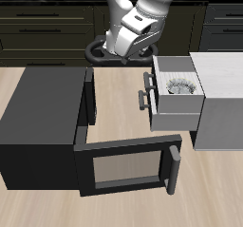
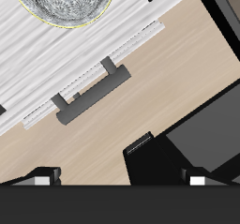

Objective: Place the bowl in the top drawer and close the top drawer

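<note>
A white and grey robot arm with a dark gripper

The arm (image 1: 144, 17) has smooth, rounded white shells with light grey shading, and a darker band shows at about 12 o'clock of its wrist. The gripper (image 1: 106, 50) is dark grey to black. In the wrist view, two fingertips (image 2: 42, 180) appear as black blocks with small pale pads.

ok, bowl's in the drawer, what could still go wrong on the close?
1. The tool hangs out past the handle, on the correct side to push; repositioning may clip it.
2. The black box's open door stands near the top drawer front, crowding the approach.
3. A hard shove could jolt the bowl.
</note>
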